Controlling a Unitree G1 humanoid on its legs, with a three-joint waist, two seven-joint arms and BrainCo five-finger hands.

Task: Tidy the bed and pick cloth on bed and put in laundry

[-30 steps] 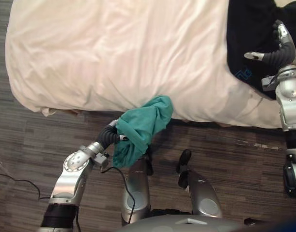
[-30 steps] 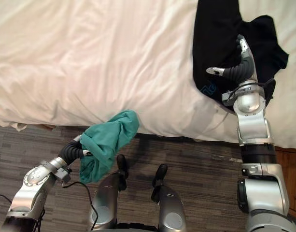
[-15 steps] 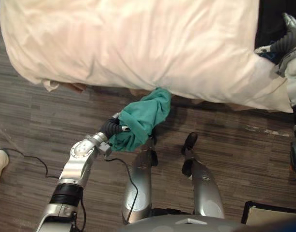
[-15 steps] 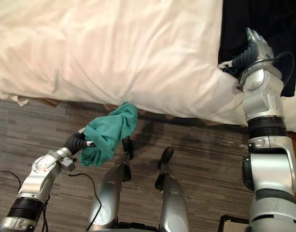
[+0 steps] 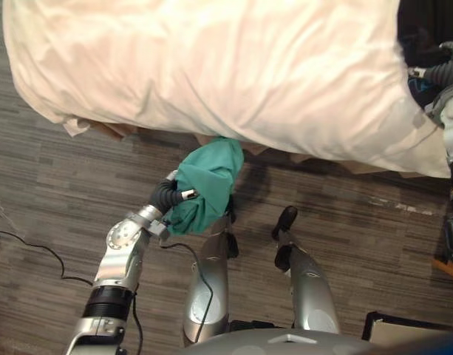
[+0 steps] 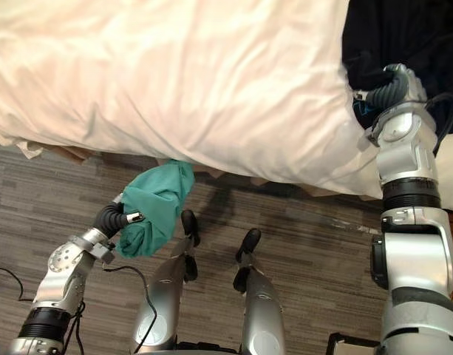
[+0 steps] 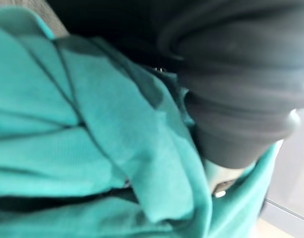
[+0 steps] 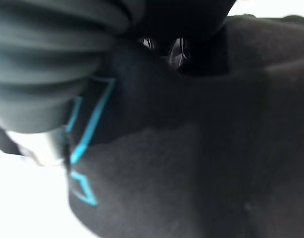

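Observation:
A teal cloth [image 5: 206, 181] hangs bunched over the floor just off the bed's near edge, and my left hand [image 5: 169, 197] is shut on it. The left wrist view has the same teal cloth [image 7: 82, 148] wrapped close around that hand's dark cover [image 7: 241, 89]. A black garment [image 6: 403, 37] with a blue print [image 8: 85, 148] lies near the bed's front edge. My right hand [image 6: 389, 83] is bent down into that black garment, on top of the white duvet [image 5: 211, 66].
The duvet covers the bed and overhangs its near edge. Grey plank floor [image 5: 49, 192] runs along the bed's front. A dark-edged box corner [image 5: 407, 329] shows at the lower right, and a wooden piece [image 5: 449, 268] at the right edge.
The view has shifted. The teal cloth still hangs by the bed's edge in my left hand. My right hand has dipped from above the black garment down into it.

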